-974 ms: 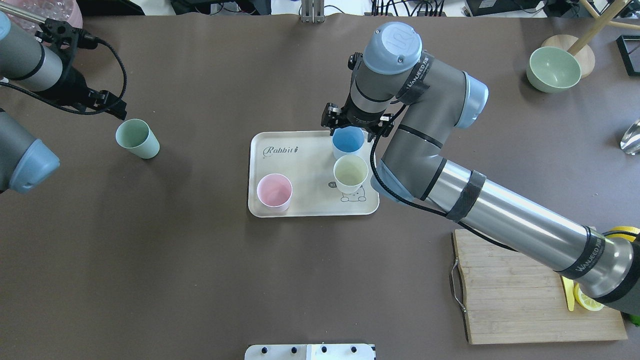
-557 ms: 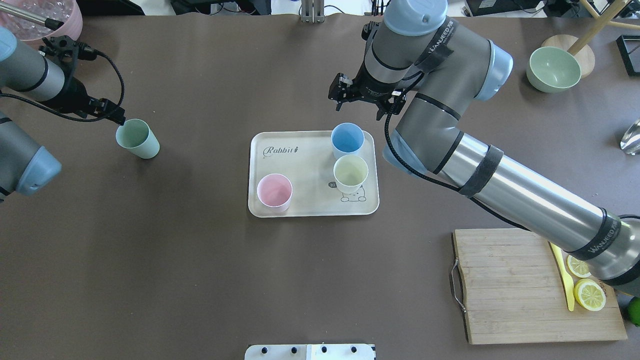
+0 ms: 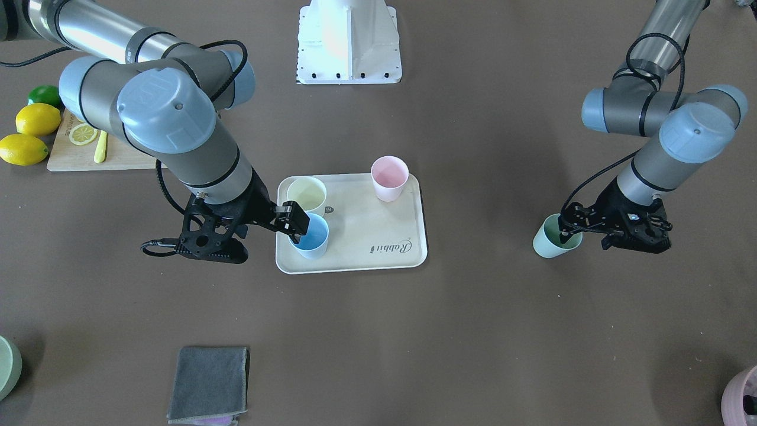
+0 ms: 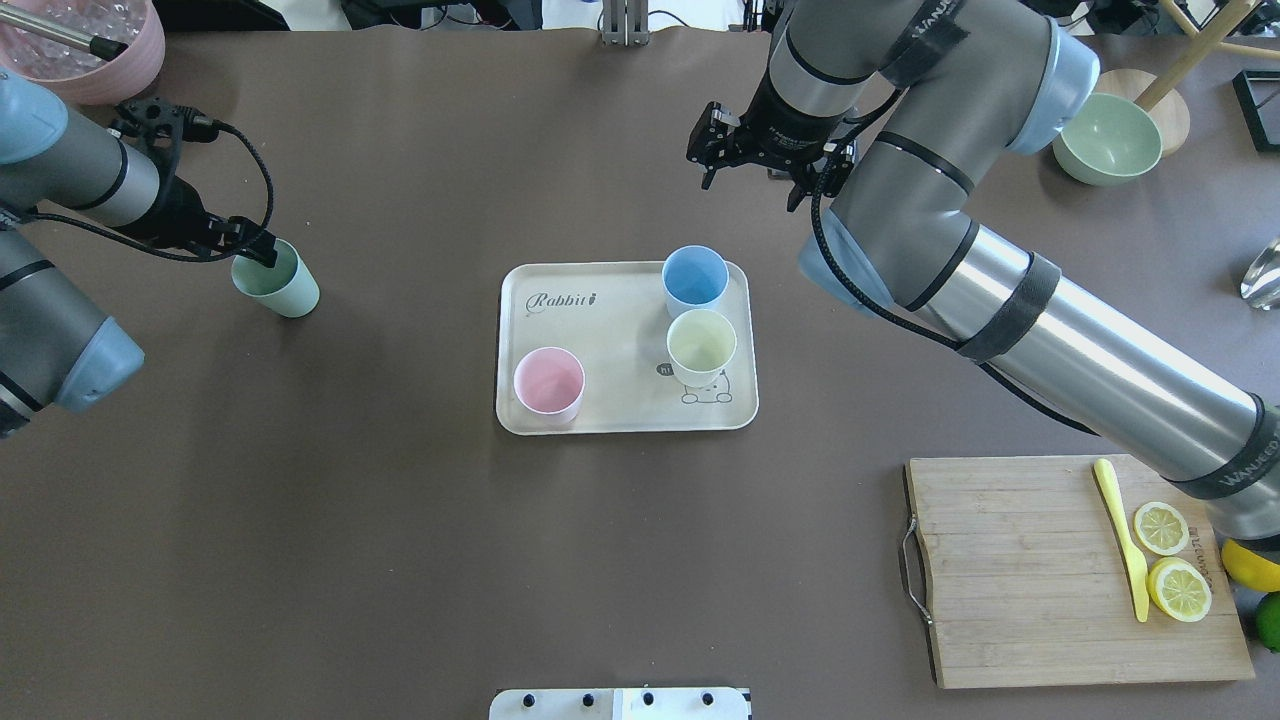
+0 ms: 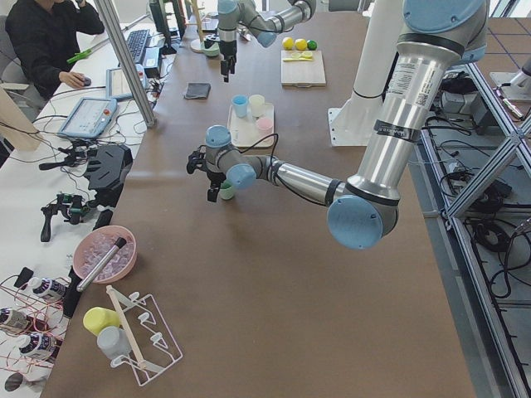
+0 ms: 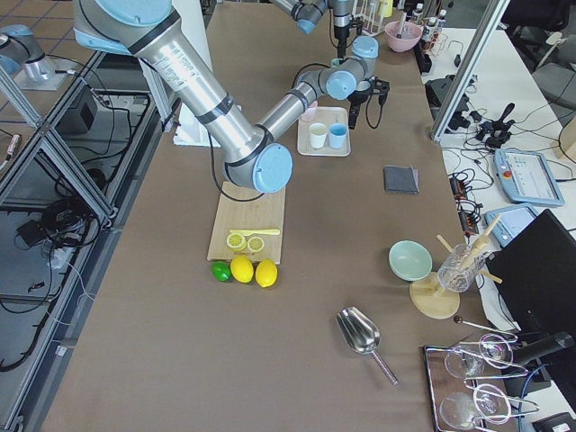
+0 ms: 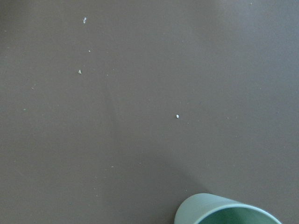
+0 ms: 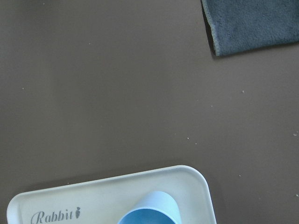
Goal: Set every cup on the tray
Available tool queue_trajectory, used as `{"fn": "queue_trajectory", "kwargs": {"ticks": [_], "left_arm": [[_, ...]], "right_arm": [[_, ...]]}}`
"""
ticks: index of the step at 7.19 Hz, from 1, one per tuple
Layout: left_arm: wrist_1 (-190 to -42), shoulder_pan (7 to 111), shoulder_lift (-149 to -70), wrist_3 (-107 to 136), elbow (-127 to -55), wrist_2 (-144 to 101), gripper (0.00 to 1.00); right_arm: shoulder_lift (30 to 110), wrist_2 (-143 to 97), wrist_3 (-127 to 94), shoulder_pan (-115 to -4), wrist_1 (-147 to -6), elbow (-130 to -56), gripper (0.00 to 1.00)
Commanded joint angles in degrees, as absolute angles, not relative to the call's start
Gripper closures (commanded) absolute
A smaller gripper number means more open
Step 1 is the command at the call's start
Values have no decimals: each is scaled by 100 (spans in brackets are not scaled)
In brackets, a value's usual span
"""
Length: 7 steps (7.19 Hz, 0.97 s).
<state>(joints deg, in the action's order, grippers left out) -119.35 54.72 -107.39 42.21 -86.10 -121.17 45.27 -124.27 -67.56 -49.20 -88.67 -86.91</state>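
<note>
Nearer than the tray (image 4: 610, 335) and off to its right lies a board (image 4: 1010, 570) with lemon slices (image 4: 1160, 527) on it. It is no part of this job.

Three cups stand on the tray, mouths up. The pink cup (image 4: 548, 383) is in the near left corner. The yellow cup (image 4: 701, 345) is on the right side, just above a drawn bear (image 4: 705, 392) that says "hi". The blue cup (image 4: 695, 278) is in the far right corner. The blue and yellow cups stand close together, so I think there is room for one more by the word "Rabbit".

The green cup (image 4: 275, 280) stands on the table, well to the left of the tray. The left gripper (image 4: 258, 252) is at its rim. Its jaws look open, with one finger over the cup's mouth, likely so it can pinch the wall.

The right gripper (image 4: 755, 170) hangs beyond the tray's far right corner, jaws open and holding nothing, probably to keep out of the way. A strap (image 4: 1228, 462) on its arm seems to read "WANJEED".
</note>
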Motion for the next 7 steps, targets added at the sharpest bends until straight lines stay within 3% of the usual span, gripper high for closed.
{"fn": "queue_trajectory", "kwargs": {"ticks": [1, 4, 7], "left_arm": [[-12076, 5327, -10696, 4289, -8596, -12076, 100], [-11875, 5439, -10740, 4307, -8797, -12137, 100], [-9639, 5441, -11888, 4490, -9552, -12094, 100]], "right_arm": [[4876, -12611, -6322, -5219, -9132, -9086, 0], [5405, -12885, -5827, -5554, -9132, -9457, 0], [6245, -13007, -5023, -6045, -9184, -9904, 0]]}}
